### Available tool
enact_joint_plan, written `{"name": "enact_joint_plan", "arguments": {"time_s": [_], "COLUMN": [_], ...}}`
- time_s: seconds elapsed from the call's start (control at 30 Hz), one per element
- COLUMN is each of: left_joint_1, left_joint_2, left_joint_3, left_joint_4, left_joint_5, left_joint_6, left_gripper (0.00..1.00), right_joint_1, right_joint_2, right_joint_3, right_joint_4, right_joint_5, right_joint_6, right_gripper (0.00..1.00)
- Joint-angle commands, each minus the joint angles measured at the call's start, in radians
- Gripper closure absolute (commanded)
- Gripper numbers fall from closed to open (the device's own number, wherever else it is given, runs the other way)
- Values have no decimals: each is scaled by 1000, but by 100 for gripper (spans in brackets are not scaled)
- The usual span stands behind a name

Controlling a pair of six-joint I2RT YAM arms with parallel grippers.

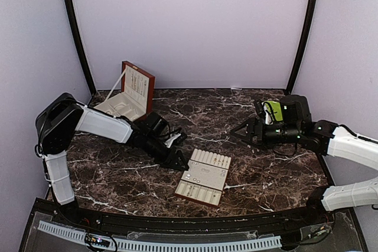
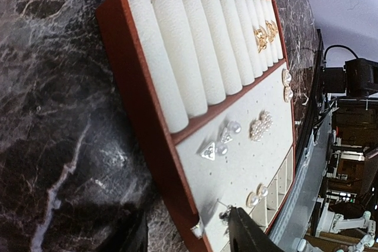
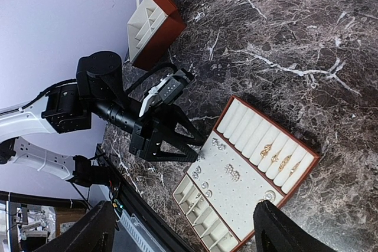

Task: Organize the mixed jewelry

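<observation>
Mostly finished, judging by layout: found mixed jewelry (image 2: 260, 127) seated on tray (image 2: 136, 87), gold pieces in rolls, pearly studs on panel. Saw left gripper (image 3: 199, 149) parted, empty, flanking one small piece (image 2: 198, 226) at rim. Noted right gripper (image 1: 236, 132) spread, empty, well apart.

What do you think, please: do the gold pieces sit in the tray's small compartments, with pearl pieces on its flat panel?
Not the compartments: the left wrist view shows the gold pieces between the padded rolls of the tray. The pearl pieces are on its flat panel.
</observation>
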Motion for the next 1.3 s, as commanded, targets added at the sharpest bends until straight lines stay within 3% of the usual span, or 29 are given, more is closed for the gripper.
{"name": "enact_joint_plan", "arguments": {"time_s": [0.0, 0.27, 0.6, 0.9, 1.27], "left_joint_1": [-7, -21, -30, -30, 32], "left_joint_2": [9, 24, -1, -169, -433], "left_joint_3": [22, 41, 47, 16, -154], "left_joint_4": [-34, -77, -88, 7, 69], "left_joint_5": [-21, -56, -93, -188, -321], "left_joint_6": [20, 39, 50, -2, -70], "left_gripper": [52, 58, 57, 47, 47], "right_joint_1": [-1, -1, -1, -1, -26], "right_joint_2": [-24, -30, -37, -54, 19], "right_joint_3": [25, 20, 18, 87, 158], "right_joint_4": [-9, -6, -10, -157, -304], "right_joint_5": [18, 17, 24, 127, 306], "right_joint_6": [-14, -11, -12, -68, -159], "right_gripper": [18, 18, 18, 18, 24]}}
